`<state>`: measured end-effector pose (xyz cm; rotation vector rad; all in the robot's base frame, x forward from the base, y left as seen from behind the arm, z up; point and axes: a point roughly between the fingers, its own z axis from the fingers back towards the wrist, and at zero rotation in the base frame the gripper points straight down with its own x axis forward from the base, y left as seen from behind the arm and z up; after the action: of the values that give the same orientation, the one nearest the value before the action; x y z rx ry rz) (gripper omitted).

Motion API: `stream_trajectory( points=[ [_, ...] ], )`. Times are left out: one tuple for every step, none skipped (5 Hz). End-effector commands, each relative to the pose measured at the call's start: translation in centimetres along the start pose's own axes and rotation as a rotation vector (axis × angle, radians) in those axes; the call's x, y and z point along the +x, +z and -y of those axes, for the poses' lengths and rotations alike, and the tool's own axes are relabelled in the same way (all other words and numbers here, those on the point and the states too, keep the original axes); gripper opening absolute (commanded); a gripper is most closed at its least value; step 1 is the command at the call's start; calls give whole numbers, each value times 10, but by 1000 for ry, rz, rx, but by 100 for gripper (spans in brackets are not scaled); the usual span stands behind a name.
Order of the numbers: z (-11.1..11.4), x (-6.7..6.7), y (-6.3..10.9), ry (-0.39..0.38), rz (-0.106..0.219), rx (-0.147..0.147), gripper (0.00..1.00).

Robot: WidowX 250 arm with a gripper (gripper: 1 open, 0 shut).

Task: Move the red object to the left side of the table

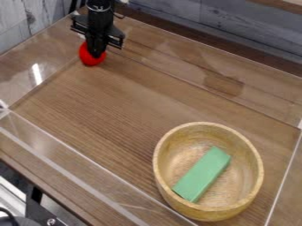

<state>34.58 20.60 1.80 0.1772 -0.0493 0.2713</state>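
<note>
Gripping, it seems, the red object (90, 56): black gripper (94, 46).

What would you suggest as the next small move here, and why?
I would probably open the fingers gently, then lift straight up: the small round red toy seems to be at their tips, low over the brown wood-grain tabletop, and already near its left edge as the camera sees it.

Table: brown wood-grain top (130, 110), bordered by low clear walls
Near the image's lower right corner: round wooden bowl (169, 168), standing directly on the wood
Upper left area: red strawberry-like toy (91, 58), close to the far edge
</note>
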Motion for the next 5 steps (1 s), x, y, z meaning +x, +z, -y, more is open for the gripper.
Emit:
stream_trajectory(
  points=[
    [-14, -12, -8, 58, -48, -9, 0],
    [-16, -15, -7, 75, -65, -12, 0],
    [-18, -18, -6, 91, -83, -14, 0],
    [-20, -20, -5, 106, -100, -14, 0],
    [-21, -24, -5, 120, -118, -14, 0]
  ],
)
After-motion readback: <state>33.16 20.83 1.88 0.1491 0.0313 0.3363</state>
